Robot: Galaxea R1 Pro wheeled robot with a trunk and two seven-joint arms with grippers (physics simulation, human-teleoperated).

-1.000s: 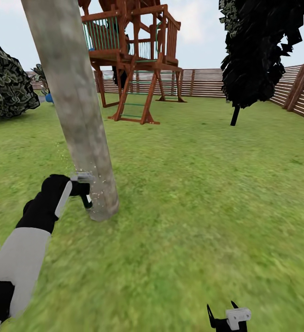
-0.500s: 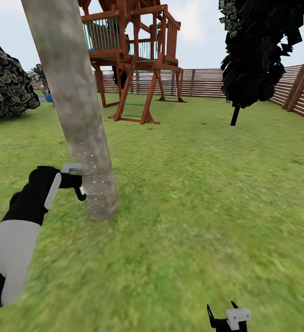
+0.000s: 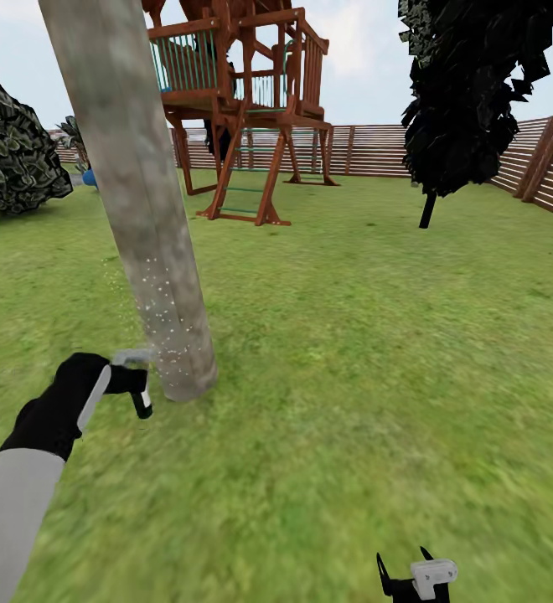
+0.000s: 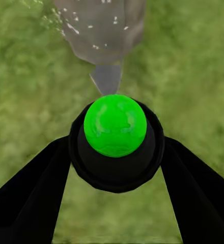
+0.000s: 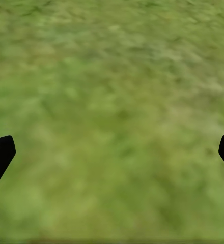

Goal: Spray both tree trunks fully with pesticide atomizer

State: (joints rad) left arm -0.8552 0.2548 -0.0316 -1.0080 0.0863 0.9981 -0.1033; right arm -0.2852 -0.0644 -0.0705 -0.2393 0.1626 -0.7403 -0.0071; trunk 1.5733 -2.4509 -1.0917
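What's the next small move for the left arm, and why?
Probably lower the left gripper with the atomizer and draw it back from the trunk. The whitish specks sit only on the low part near the base; the bark above looks bare, so coverage seems meant for the low part only, and that already has its specks.

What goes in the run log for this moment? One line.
left gripper: shut on green-topped black atomizer | whitish specks on beige-grey trunk | right gripper: open, over grass

tree trunk [image 3: 138, 193] top cut off, right gripper [image 3: 406, 578] partly cropped, grass [image 5: 112, 101] blurry
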